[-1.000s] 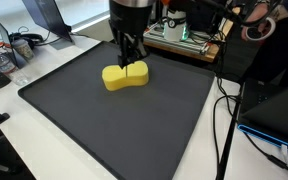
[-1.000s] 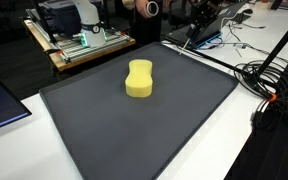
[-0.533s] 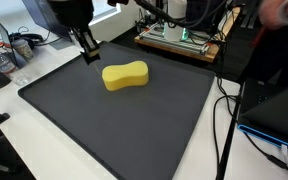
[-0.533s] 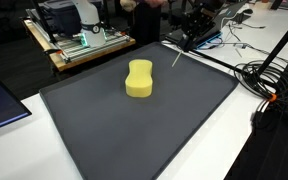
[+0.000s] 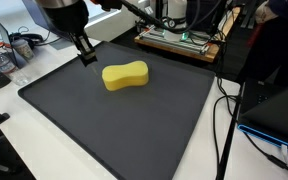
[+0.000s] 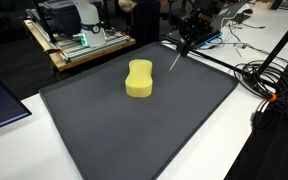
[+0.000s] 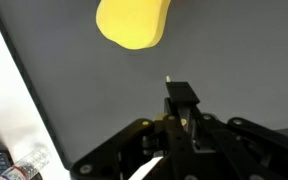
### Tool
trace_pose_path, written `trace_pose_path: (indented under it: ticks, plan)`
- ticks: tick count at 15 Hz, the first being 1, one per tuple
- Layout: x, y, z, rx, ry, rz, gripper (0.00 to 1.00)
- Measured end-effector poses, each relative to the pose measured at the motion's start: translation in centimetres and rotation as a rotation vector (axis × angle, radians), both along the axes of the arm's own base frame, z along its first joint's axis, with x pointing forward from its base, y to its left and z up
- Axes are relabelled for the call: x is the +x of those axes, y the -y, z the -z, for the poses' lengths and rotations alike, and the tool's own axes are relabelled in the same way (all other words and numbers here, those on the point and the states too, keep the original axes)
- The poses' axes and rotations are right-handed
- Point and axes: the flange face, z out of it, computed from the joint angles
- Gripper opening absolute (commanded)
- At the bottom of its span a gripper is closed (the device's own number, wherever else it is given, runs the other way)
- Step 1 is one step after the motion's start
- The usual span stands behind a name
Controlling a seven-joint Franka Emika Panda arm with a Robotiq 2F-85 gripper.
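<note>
The sponge point(image 5: 124, 76) looks matt, porous foam; the mat point(image 5: 114, 125) matt, perhaps rubber.

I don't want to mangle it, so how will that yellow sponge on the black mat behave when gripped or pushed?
The yellow sponge looks like soft foam, so it will probably squash between the fingers and feel light. It lies flat on the mat, so a push likely slides rather than rolls it.

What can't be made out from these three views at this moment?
- Yellow sponge: cut off by the wrist view's top edge.
- Pincer: exact grip on the thin stick unclear; small and dark in both exterior views, blurred in the wrist view.
- Clutter beside the black mat: partly cut off in an exterior view.
</note>
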Motion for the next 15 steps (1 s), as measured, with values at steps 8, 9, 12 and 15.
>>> trace_pose_path:
  ticks: [8,9,12,15]
  plan:
    - [1.2,13.0,4.0,0.23,-0.056,0.104,0.03]
    - [1.1,15.1,4.5,0.269,-0.058,0.13,0.03]
    - [0.3,20.9,6.1,0.381,-0.06,0.214,0.03]
    - [-0.6,25.8,7.9,0.478,-0.048,0.298,0.03]
